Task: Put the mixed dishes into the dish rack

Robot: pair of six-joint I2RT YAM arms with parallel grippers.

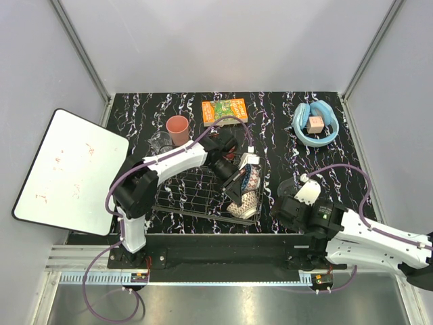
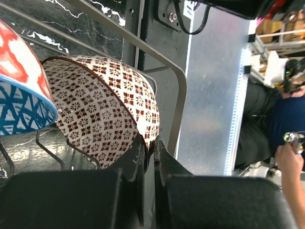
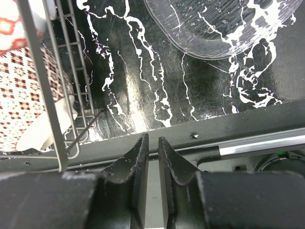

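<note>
Red scribbles on the whiteboard (image 1: 67, 172) are unreadable. At the dish rack's (image 1: 183, 195) right end, left fingers (image 2: 136, 167) pinch the beige patterned bowl's (image 2: 100, 109) rim. Right fingers (image 3: 136, 162) are nearly together, empty, below the cut-off clear glass bowl (image 3: 224, 28).

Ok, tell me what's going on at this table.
The left gripper pinches the rim of the beige patterned bowl, standing it on edge in the dish rack beside the blue patterned bowl. The right gripper sits shut and empty near the clear glass bowl. The salmon-pink cup and glass tumbler stand on the table.
</note>
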